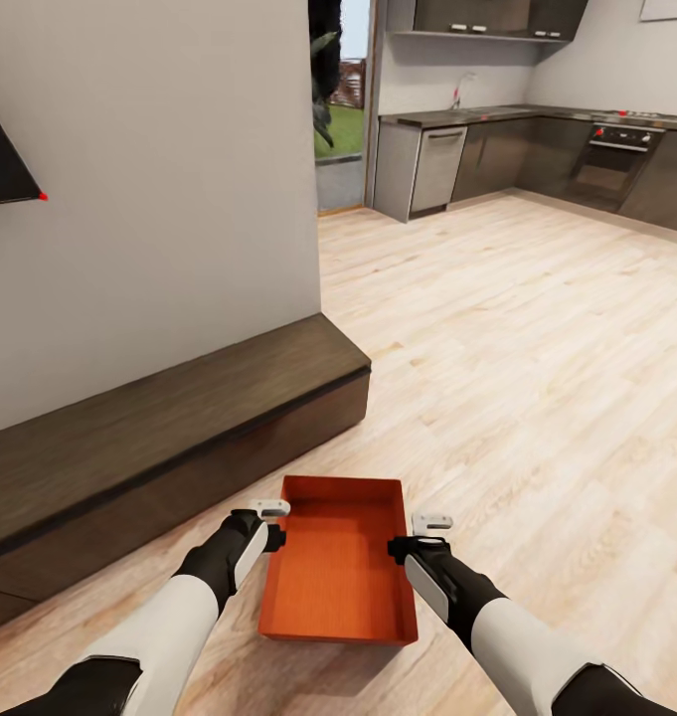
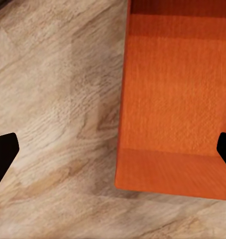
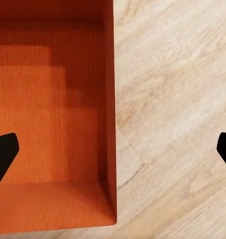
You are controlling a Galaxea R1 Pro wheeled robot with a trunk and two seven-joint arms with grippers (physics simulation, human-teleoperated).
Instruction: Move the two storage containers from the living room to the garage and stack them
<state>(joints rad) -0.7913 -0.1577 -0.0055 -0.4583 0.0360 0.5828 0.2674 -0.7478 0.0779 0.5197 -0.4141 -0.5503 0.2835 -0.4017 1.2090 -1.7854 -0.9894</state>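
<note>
Head view shows one orange-red storage container (image 1: pixel 338 572) between the two grippers, low over the light wood plank floor (image 1: pixel 517 378). The left gripper (image 1: pixel 274 524) sits at its left long wall and the right gripper (image 1: pixel 416 537) at its right long wall; whether either one actually touches the rim cannot be told. The bin is a rectangular open-top tray with low, slightly flared walls and a finely ribbed matte surface, and nothing lies inside it. Beside it runs a long dark low cabinet (image 1: pixel 159 428) of wood grain against a plain grey-white wall (image 1: pixel 159 199); a kitchen (image 1: pixel 537 149) with dark units lies beyond. In both wrist views the dark fingertips (image 2: pixel 3 152) (image 3: pixel 3 152) stand wide apart at opposite edges, one wall of the container (image 2: pixel 175 99) (image 3: pixel 58 124) lying between them over glossy planks.
</note>
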